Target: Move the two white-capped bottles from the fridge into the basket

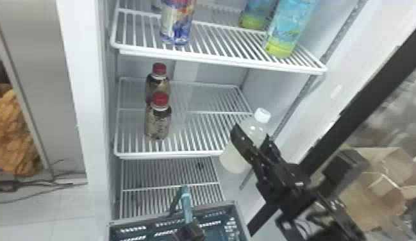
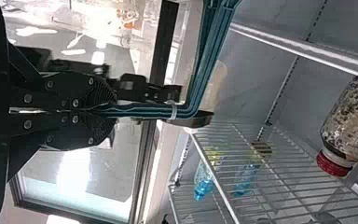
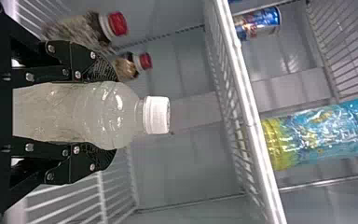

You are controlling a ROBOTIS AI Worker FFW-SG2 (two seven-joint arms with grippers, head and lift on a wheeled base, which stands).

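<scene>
A smooth, cloudy white-capped bottle (image 1: 234, 157) with rounded shoulders is held between the fingers of the right gripper (image 1: 251, 133), cap up and tilted, near the right front corner of the fridge's middle wire shelf (image 1: 184, 155). The ribbed blue handle (image 1: 186, 205) of the slatted basket (image 1: 139, 218) is clamped by the left gripper (image 1: 188, 230). Two red-capped bottles (image 1: 157, 123) are set on that shelf; a shiny printed can (image 1: 176, 25) and glossy blue bottles (image 1: 284, 32) are held above on the upper shelf. In the right wrist view, crosshatched pads (image 3: 101, 69) and the ridged cap (image 3: 157, 115) are seen; in the left, the handle's bundled strips and pale tie (image 2: 174, 111). The rear red-capped bottle is partly hidden, and the basket is cut off below.
</scene>
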